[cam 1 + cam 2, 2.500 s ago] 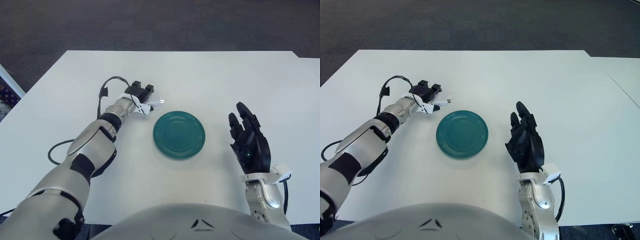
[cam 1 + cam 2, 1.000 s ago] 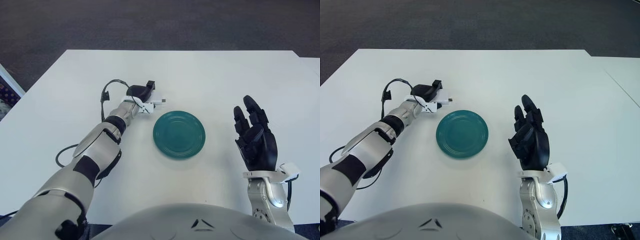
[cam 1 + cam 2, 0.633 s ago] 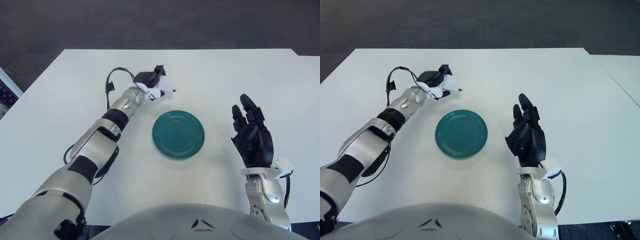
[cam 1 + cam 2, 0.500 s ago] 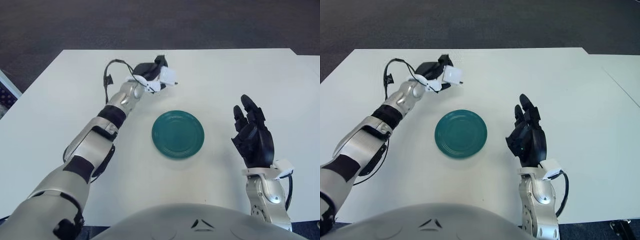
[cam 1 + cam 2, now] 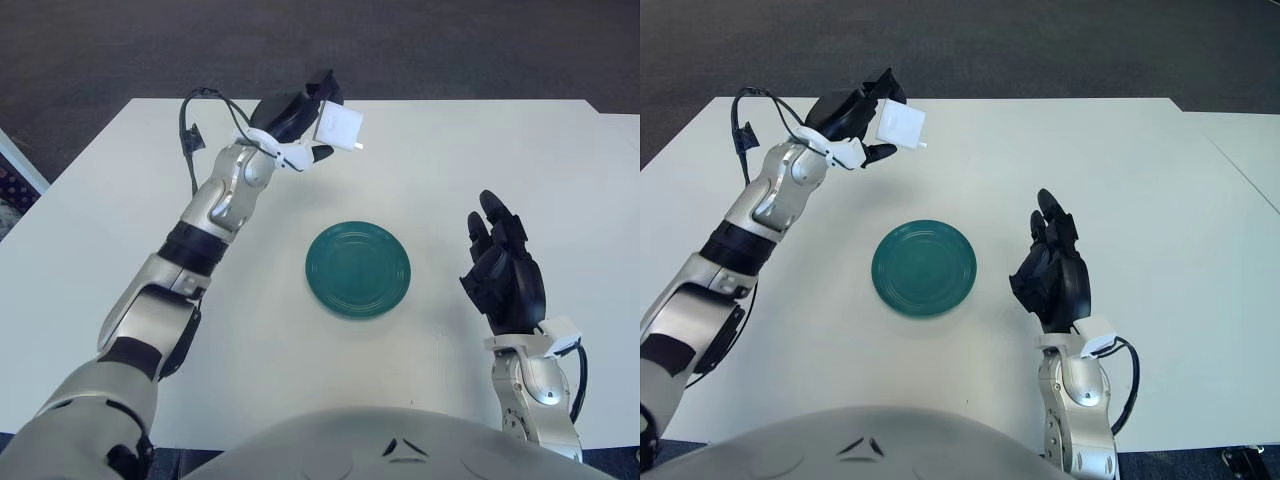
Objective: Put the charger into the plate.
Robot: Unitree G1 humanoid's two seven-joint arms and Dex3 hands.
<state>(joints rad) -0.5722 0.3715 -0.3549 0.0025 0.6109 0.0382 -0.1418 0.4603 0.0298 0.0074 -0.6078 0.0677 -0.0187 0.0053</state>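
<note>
A white square charger [image 5: 337, 127] is held in my left hand [image 5: 300, 118], raised well above the white table [image 5: 120, 210], behind and left of the plate. It also shows in the right eye view [image 5: 900, 124]. The fingers are curled around the charger's back. A round dark green plate [image 5: 358, 269] lies flat at the table's middle and holds nothing. My right hand [image 5: 503, 278] stands upright to the right of the plate, fingers spread and holding nothing.
A black cable [image 5: 192, 125] loops up from my left wrist. The table's far edge [image 5: 360, 100] borders a dark carpeted floor. A second white table [image 5: 1240, 150] adjoins on the right.
My left hand has lifted the charger off the table, up and back, and now holds it high. The right hand has stayed in place with small shifts.
</note>
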